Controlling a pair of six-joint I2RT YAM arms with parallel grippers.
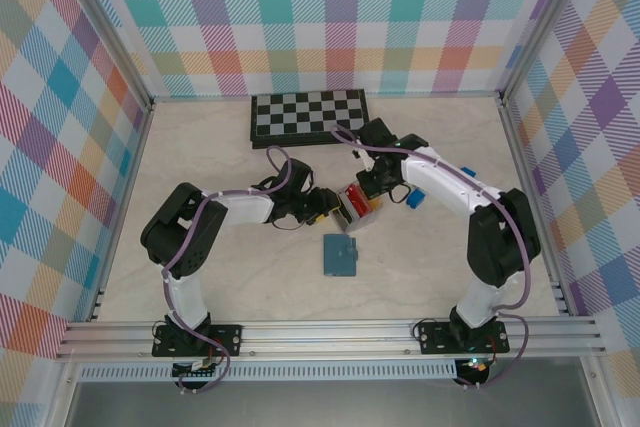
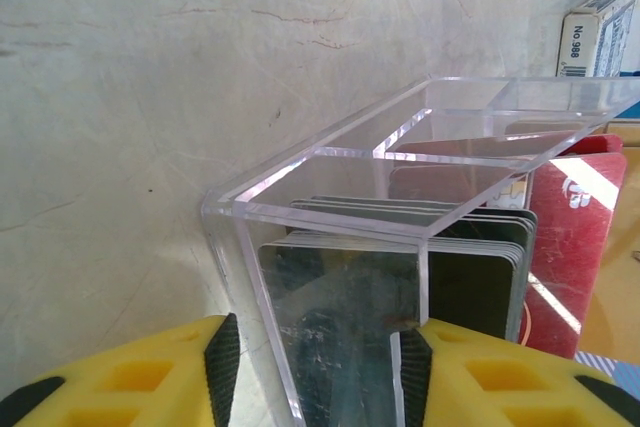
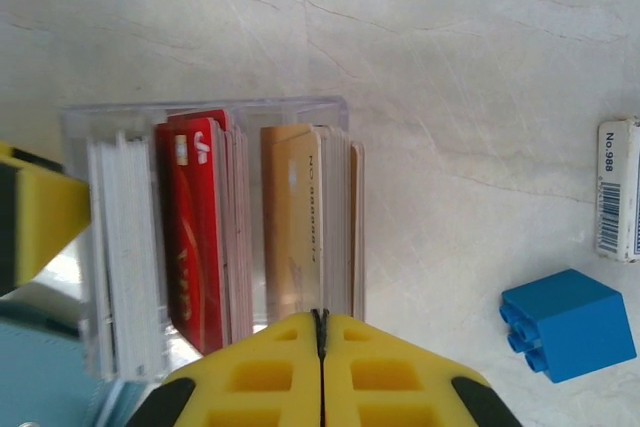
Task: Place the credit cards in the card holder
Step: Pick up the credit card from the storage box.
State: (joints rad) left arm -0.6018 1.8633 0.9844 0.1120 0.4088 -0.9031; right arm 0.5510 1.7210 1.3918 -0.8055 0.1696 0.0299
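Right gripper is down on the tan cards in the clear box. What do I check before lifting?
1. Right gripper shut: ok, its fingers meet at the edge of the tan cards.
2. Exactly one card pinched: cannot tell, the fingers hide the contact.
3. Clear box braced: ok, the left gripper straddles its end.
4. Card holder in reach: ok, it lies flat on the table near the box.
5. Card holder open: not ok, it looks folded shut.
6. Lift path: ok, the blue block stands apart to the side.
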